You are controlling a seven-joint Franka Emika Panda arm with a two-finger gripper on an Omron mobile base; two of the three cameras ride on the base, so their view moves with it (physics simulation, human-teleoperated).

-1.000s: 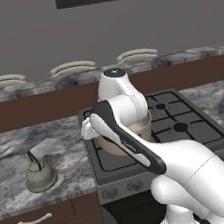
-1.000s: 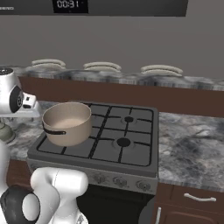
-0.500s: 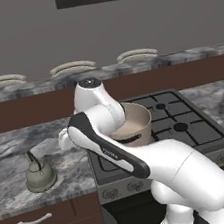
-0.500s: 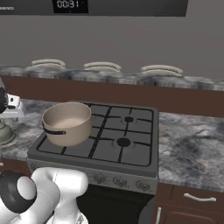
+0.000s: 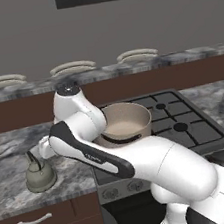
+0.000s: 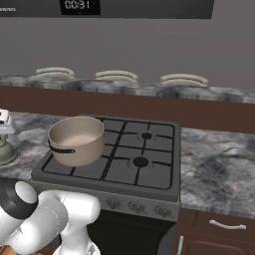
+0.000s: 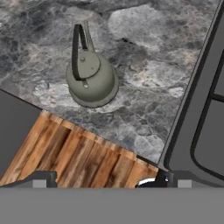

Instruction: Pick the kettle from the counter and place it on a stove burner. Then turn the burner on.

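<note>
Our gripper point(image 7: 105, 178) has its jaws spread wide with nothing between them; in the hand view the two dark fingertips point(image 7: 43, 177) stand far apart at the bottom edge, and we hold nothing. Ahead of the fingers, well clear of them and untouched, the kettle point(image 7: 91, 78) sits upright on the marbled counter point(image 7: 144, 65), its thin dark handle arched over the domed lid. Just under the fingertips we see the counter's front edge and the wooden floor below, so we judge that we hang above and short of the kettle, not yet over it. To the hand's right runs the edge of the cooktop point(image 7: 197, 118). In the left base view the gripper point(image 5: 39, 153) hovers above and to the right of the kettle point(image 5: 40, 175). Further out, the large tan pot point(image 6: 75, 140) occupies the near-left burner, while the near-right stove burner point(image 6: 140, 162) and the rear one point(image 6: 146, 135) lie free. Beyond those, the row of knobs point(image 6: 135, 205) on the stove front waits untouched. So we judge nothing is done yet: grasping, lifting, setting the kettle on a free burner and turning its knob all remain.
</note>
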